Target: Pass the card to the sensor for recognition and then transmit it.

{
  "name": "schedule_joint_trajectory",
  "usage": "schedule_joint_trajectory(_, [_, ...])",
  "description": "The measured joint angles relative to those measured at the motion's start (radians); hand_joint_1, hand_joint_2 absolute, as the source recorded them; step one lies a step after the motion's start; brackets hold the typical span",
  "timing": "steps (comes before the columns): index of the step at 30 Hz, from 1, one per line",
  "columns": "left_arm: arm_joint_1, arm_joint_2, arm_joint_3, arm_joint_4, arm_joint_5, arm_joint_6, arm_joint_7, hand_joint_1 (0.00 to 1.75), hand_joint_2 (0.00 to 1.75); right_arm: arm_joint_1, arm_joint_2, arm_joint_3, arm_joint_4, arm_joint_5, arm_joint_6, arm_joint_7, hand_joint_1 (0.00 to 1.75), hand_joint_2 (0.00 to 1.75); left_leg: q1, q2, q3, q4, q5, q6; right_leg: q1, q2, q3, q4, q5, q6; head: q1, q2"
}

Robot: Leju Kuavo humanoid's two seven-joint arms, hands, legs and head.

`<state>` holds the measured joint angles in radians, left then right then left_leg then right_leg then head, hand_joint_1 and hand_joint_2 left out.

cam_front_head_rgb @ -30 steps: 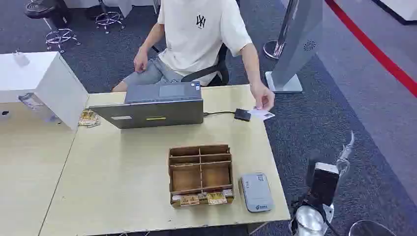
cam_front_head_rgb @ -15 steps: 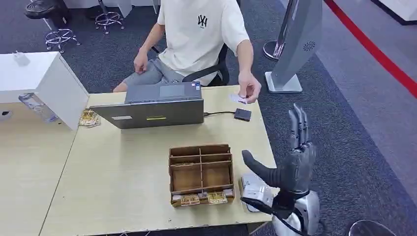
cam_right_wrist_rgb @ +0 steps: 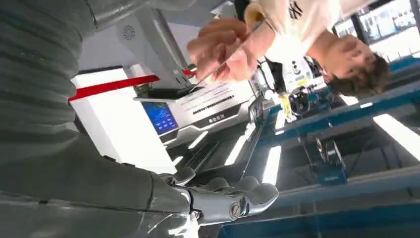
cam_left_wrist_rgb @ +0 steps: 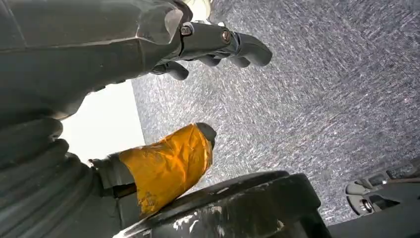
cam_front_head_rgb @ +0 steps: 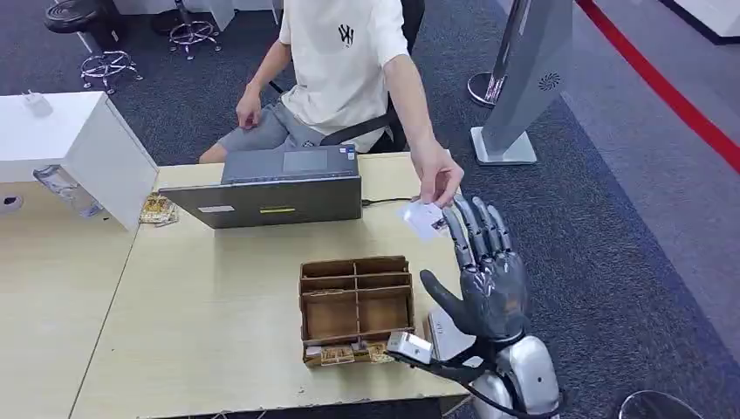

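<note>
Dark grey carpet all round, with a pale wooden table (cam_front_head_rgb: 218, 297) carrying a laptop (cam_front_head_rgb: 275, 188) at the far side, a partitioned cardboard box (cam_front_head_rgb: 356, 307) near the front edge and a grey sensor pad (cam_front_head_rgb: 447, 336) just right of it.

Right robot hand (cam_front_head_rgb: 485, 278) raised above the table's right corner, fingers straight and spread, thumb out, holding nothing. Card (cam_front_head_rgb: 425, 218) pinched in the person's hand (cam_front_head_rgb: 439, 179), held out just beside the robot fingertips, perhaps brushing them; contact too close to tell.

Left robot hand (cam_left_wrist_rgb: 218, 47) hanging over carpet, fingers extended, nothing held.

Step in hand, by judgement: the handover, card not yet taken. Next move calls for closing thumb and fingers on the card's free edge, then carrying it down to the sensor pad.
</note>
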<state>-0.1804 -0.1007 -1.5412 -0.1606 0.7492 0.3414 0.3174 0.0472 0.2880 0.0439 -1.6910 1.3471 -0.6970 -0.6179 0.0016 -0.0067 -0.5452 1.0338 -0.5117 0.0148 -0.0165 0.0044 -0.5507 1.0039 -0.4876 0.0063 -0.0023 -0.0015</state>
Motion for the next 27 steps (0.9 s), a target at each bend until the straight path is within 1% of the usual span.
schedule_joint_trajectory(3, [-0.003,0.001,0.0,0.0,-0.006,-0.003,0.005,0.0,1.75,-0.036,0.0,-0.007,0.019,0.069,0.0,0.035,0.0,1.75,0.0,0.0,0.0,0.0,0.0,0.0,0.0,0.0,0.0,0.0,0.0,0.0,0.0,0.0])
schedule_joint_trajectory(6, [-0.004,0.002,0.0,0.0,-0.013,-0.006,0.008,0.0,1.75,-0.081,-0.004,-0.008,0.04,0.114,0.0,0.103,0.0,1.75,0.0,0.0,0.001,0.0,0.0,0.0,0.0,0.0,0.0,0.0,0.0,0.0,0.0,0.0])
schedule_joint_trajectory(8, [-0.005,0.002,0.0,0.0,-0.016,-0.006,0.009,0.0,1.75,-0.1,-0.007,-0.004,0.048,0.13,0.0,0.142,0.14,1.75,0.0,0.0,0.001,0.0,0.0,0.0,0.0,0.0,0.0,0.0,0.0,0.0,0.0,0.0])
schedule_joint_trajectory(9, [-0.005,0.003,0.0,0.0,-0.016,-0.006,0.01,0.0,1.75,-0.11,-0.007,0.0,0.054,0.135,0.0,0.157,1.48,1.75,0.0,0.0,0.001,0.0,0.0,0.0,0.0,0.0,0.0,0.0,0.0,0.0,0.0,0.0])
schedule_joint_trajectory(10, [-0.006,0.003,0.0,0.0,-0.016,-0.007,0.011,0.0,1.75,-0.119,-0.008,0.003,0.058,0.135,0.0,0.167,1.61,1.75,0.0,0.0,0.001,0.0,0.0,0.0,0.0,0.0,0.0,0.0,0.0,0.0,0.0,0.0])
schedule_joint_trajectory(11, [-0.007,0.004,0.0,0.0,-0.016,-0.007,0.012,0.0,1.75,-0.126,-0.008,0.007,0.061,0.135,0.0,0.172,1.61,1.75,0.0,0.0,0.001,0.0,0.0,0.0,0.0,0.0,0.0,0.0,0.0,0.0,0.0,0.0])
schedule_joint_trajectory(12, [-0.008,0.004,0.0,0.0,-0.016,-0.007,0.012,0.0,1.75,-0.132,-0.009,0.01,0.065,0.136,0.0,0.18,1.75,1.75,0.0,0.0,0.001,0.0,0.0,0.0,0.0,0.0,0.0,0.0,0.0,0.0,0.0,0.0])
schedule_joint_trajectory(15, [-0.008,0.005,0.0,0.0,-0.016,-0.007,0.012,0.0,1.75,-0.139,-0.01,0.022,0.073,0.136,0.0,0.202,1.75,1.75,0.0,0.0,0.001,0.0,0.0,0.0,0.0,0.0,0.0,0.0,0.0,0.0,0.0,0.0])
schedule_joint_trajectory(19, [-0.009,0.006,0.0,0.0,-0.016,-0.007,0.012,0.0,1.75,-0.144,-0.01,0.035,0.079,0.135,0.0,0.216,1.75,1.75,0.0,0.0,0.001,0.0,0.0,0.0,0.0,0.0,0.0,0.0,0.0,0.0,0.0,0.0])
schedule_joint_trajectory(27, [-0.009,0.006,0.0,0.0,-0.016,-0.007,0.012,0.0,1.75,-0.145,-0.011,0.04,0.08,0.131,0.0,0.229,1.75,1.75,0.0,0.0,0.001,0.0,0.0,0.0,0.0,0.0,0.0,0.0,0.0,0.0,0.0,0.0])
